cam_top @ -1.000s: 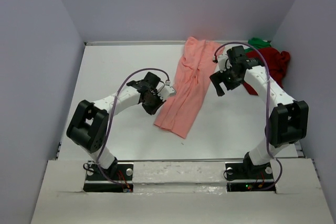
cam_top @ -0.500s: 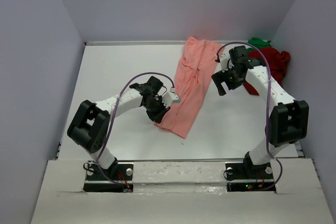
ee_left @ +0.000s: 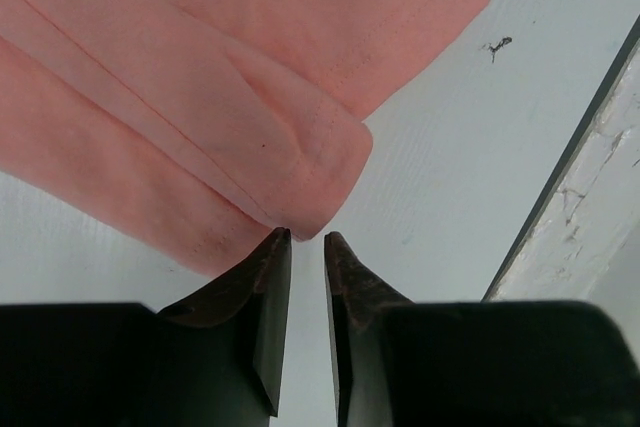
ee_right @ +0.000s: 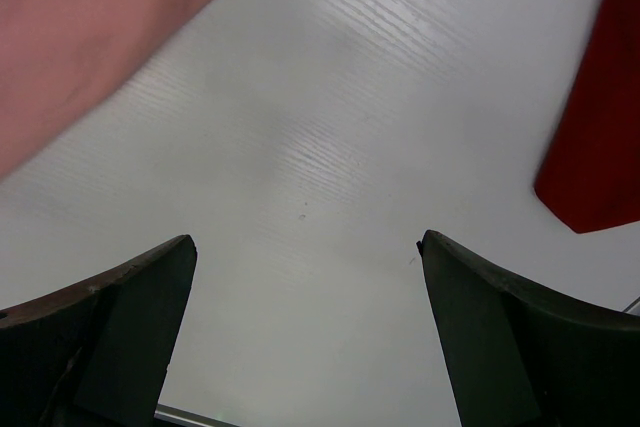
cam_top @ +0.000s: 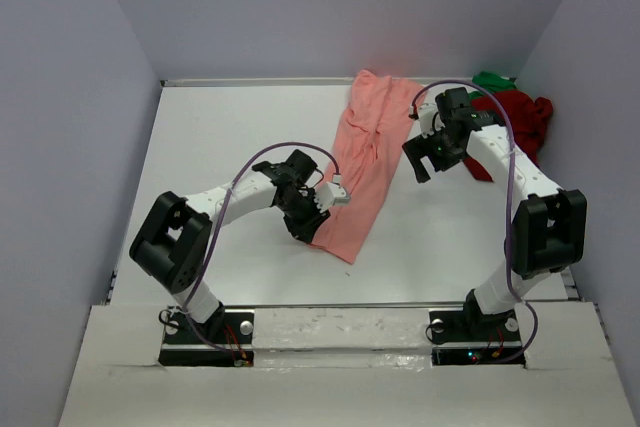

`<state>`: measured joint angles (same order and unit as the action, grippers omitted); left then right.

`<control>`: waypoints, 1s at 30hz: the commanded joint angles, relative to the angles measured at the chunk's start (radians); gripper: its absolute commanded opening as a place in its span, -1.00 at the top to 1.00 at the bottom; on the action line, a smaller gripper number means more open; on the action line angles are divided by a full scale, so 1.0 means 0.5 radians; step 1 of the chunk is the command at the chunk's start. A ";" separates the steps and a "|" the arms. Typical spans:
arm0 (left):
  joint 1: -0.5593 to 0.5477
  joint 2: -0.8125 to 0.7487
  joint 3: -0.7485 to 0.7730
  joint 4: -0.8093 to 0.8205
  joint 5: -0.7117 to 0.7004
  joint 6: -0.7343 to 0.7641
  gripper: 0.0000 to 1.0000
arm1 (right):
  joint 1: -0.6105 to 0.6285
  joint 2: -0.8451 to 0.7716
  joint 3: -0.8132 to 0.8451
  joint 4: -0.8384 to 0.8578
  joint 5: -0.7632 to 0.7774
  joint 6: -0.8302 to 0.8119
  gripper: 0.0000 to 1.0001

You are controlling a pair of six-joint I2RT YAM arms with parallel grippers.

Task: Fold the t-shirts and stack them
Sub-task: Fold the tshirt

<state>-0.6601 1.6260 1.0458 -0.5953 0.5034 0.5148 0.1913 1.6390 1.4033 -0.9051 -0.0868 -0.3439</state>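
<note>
On the white table [cam_top: 230,137], seen from above, a salmon-pink t-shirt [cam_top: 362,162] lies as a long narrow strip, running from the back edge toward the arms. It looks folded lengthwise, with soft creases along it. The left gripper [ee_left: 307,237] sits low at the strip's near left corner, where the hem is doubled over. Its jaws are parted only a sliver, their tips right at the cloth, with bare table showing between them and nothing held. The right gripper [ee_right: 305,239] hovers over bare table between the pink shirt and a dark red t-shirt [cam_top: 515,117]; its jaws are spread wide and empty. The red shirt lies crumpled in the back right corner, with a small bunch of bright green t-shirt [cam_top: 492,79] just behind it. By the look of things the task is at an early stage: one shirt is partly folded, two are unfolded, and no stack exists yet.
</note>
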 commanded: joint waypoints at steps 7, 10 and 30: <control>-0.027 0.070 0.062 0.025 -0.025 -0.063 0.23 | 0.007 -0.032 -0.033 0.080 -0.017 -0.012 -0.99; -0.027 0.095 0.077 0.019 -0.004 -0.054 0.23 | 0.007 -0.035 -0.045 0.086 -0.014 -0.015 -0.99; -0.030 0.138 0.065 0.111 -0.169 -0.125 0.71 | 0.007 -0.044 -0.061 0.095 -0.044 -0.012 -0.99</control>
<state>-0.6678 1.7081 1.0496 -0.5392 0.4324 0.4629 0.1913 1.6405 1.3766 -0.8959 -0.0891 -0.3447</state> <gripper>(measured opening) 0.077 0.995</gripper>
